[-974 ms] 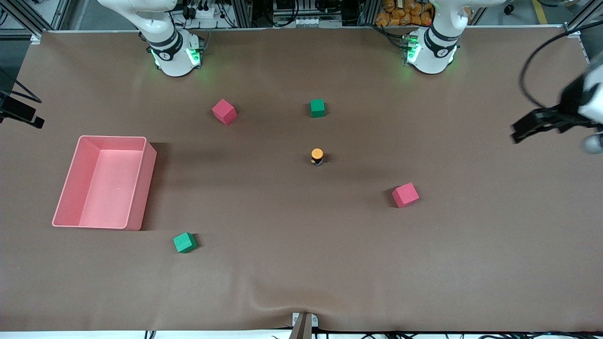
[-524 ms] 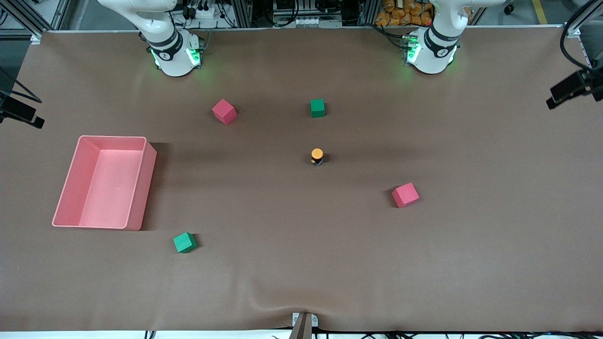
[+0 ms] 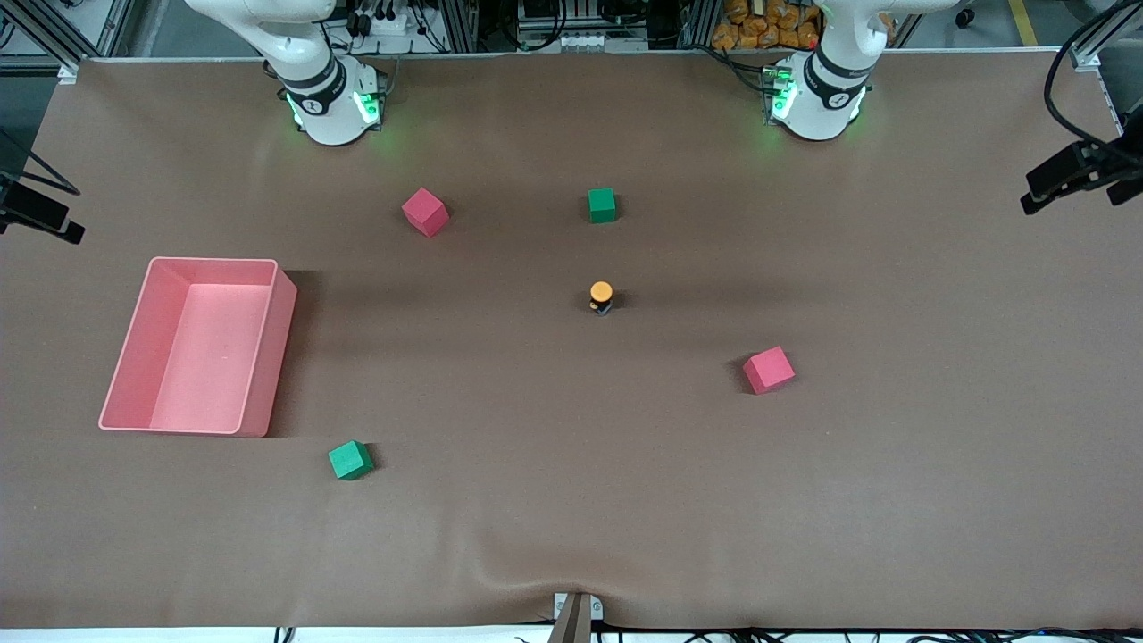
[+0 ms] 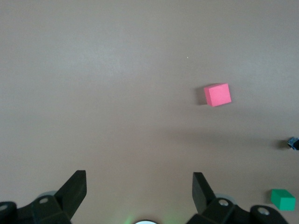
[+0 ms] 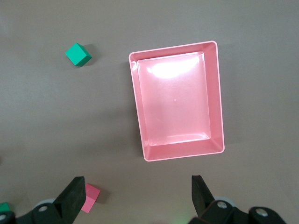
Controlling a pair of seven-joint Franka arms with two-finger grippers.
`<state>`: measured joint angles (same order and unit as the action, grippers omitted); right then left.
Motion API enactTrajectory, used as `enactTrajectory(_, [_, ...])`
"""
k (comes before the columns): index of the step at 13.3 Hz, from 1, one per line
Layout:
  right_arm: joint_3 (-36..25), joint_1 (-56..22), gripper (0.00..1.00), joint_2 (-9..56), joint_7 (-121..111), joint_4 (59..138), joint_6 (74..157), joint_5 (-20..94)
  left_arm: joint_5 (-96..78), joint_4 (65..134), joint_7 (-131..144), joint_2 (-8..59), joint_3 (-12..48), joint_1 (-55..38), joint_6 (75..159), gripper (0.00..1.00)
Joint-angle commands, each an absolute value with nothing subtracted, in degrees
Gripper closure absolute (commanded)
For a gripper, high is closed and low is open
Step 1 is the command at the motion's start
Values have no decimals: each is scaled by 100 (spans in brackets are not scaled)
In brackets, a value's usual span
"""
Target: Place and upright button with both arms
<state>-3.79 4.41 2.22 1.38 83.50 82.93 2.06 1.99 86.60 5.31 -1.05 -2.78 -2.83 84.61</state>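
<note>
The button (image 3: 601, 297) stands near the middle of the table with its orange cap up on its short black body, and nothing touches it. In the left wrist view only a dark sliver of the button (image 4: 293, 143) shows at the picture's edge. My left gripper (image 3: 1036, 195) hangs high over the left arm's end of the table, well away from the button. It is the same open, empty left gripper (image 4: 138, 186) in its wrist view. My right gripper (image 3: 62, 228) waits high over the right arm's end. This right gripper (image 5: 137, 191) is also open and empty.
A pink bin (image 3: 268, 357), whose rim (image 5: 135, 102) shows in the right wrist view, sits toward the right arm's end. Two red cubes (image 3: 424, 212) (image 3: 768, 371) and two green cubes (image 3: 601, 204) (image 3: 350, 460) lie scattered around the button.
The left gripper has drawn back level toward the left arm's end of the table. The button, the cubes and the right arm have not moved.
</note>
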Motion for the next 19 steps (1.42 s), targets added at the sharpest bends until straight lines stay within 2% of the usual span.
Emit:
enactTrajectory(1, [-316,545,0,220,105,8288,8271,299,123,8657,483,-62,-308,-264,8613,0])
enactTrajectory(19, [-308,536,0,220,97,8288,8262,281,53,8675,132,-88,-281,-255,8578,0])
